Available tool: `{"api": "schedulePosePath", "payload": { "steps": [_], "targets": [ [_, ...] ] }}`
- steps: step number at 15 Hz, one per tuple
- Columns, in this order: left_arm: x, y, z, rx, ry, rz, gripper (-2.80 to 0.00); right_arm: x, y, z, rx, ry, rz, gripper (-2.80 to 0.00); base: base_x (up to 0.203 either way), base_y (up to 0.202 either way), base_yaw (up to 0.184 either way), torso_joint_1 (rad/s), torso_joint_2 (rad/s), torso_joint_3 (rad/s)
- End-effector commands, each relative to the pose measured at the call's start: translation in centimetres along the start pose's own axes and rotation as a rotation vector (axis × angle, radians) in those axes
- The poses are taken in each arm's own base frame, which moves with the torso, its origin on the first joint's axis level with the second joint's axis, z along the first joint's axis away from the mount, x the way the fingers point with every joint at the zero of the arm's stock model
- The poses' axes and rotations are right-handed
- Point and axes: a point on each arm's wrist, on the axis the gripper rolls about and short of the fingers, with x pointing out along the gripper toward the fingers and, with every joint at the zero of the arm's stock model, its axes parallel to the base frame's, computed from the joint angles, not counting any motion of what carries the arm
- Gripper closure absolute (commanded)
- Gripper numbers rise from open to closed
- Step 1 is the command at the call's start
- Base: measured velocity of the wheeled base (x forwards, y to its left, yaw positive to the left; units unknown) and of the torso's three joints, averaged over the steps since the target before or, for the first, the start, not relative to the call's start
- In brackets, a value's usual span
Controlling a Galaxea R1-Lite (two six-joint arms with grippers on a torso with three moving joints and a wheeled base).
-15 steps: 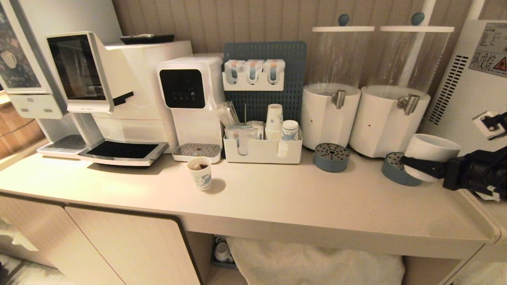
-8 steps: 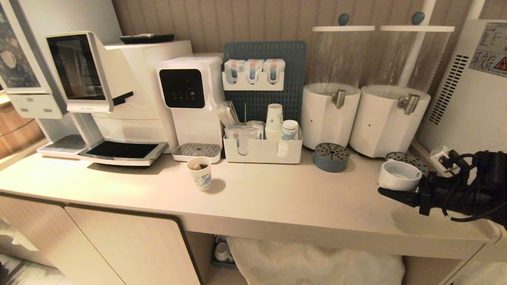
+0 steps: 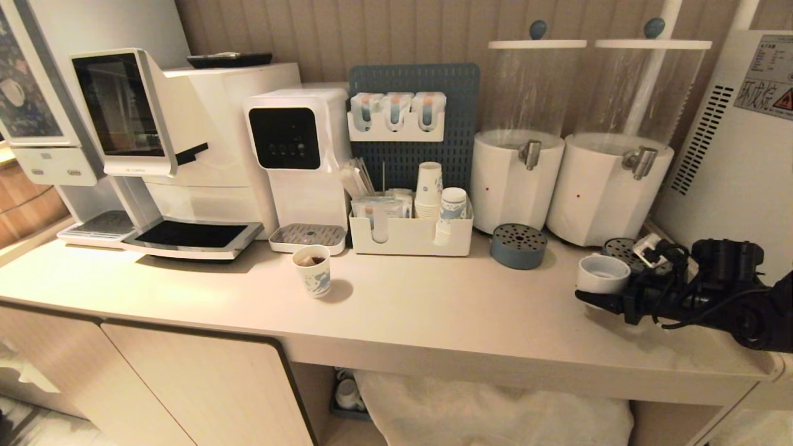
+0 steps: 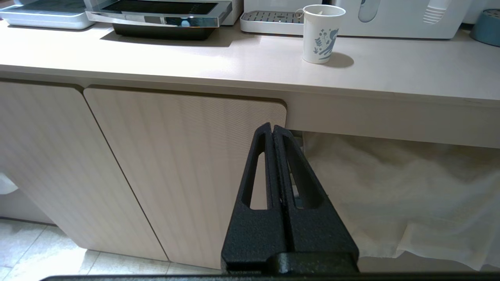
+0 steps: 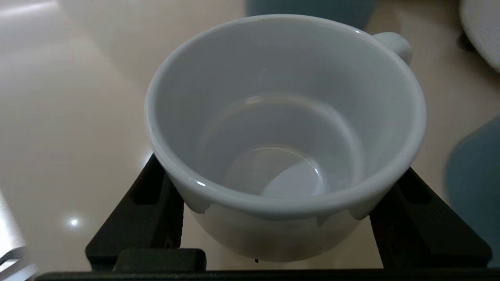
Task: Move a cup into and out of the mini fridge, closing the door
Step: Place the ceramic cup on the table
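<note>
My right gripper (image 3: pixel 604 291) has its black fingers (image 5: pixel 152 210) spread wide around the small white ceramic cup (image 3: pixel 603 274), one on each side of the rounded body, and the cup sits upright between them with its mouth up. From the right wrist camera I look straight down into the cup (image 5: pixel 285 128): it is empty, with a stepped bottom, and a small nub juts from the rim on the side away from the wrist. Whether its base touches the top or hangs just over it, I cannot tell.

The cup is near the right end of the pale beige counter (image 3: pixel 433 310), well back from the front edge, just beside a round blue-grey perforated drip stand (image 3: pixel 622 249) that lies under the right-hand white cylindrical drink dispenser (image 3: pixel 610 186). A second blue-grey drip stand (image 3: pixel 518 245) sits farther left, in front of the other dispenser (image 3: pixel 517 179). The white boxy mini fridge (image 3: pixel 737 161), with vent slots and a warning sticker, stands at the counter's right end behind my arm.

Toward the middle, near the front edge, a paper cup with blue print (image 3: pixel 313 271) stands alone.

My left gripper (image 4: pixel 272 130) has its black fingers pressed together, holding nothing, below counter height before a pale wooden cabinet door (image 4: pixel 175 164).
</note>
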Motion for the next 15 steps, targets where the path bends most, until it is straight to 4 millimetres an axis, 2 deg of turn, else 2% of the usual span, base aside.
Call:
{"api": "schedulePosePath", "payload": {
  "steps": [1, 5, 15],
  "targets": [
    [0.0, 0.0, 0.0, 0.001, 0.001, -0.001, 0.0, 1.4, -1.3, -1.0, 0.01, 0.009, 0.002, 0.0, 0.0, 0.0, 0.0, 0.0, 0.0, 0.0],
    [0.0, 0.0, 0.0, 0.001, 0.001, -0.001, 0.0, 3.0, -2.8, -2.2, 0.014, 0.023, -0.008, 0.0, 0.0, 0.0, 0.0, 0.0, 0.0, 0.0],
    [0.0, 0.0, 0.0, -0.001, 0.001, -0.001, 0.0, 5.1, -4.7, -4.1, 0.038, 0.085, -0.088, 0.0, 0.0, 0.0, 0.0, 0.0, 0.0, 0.0]
  ]
}}
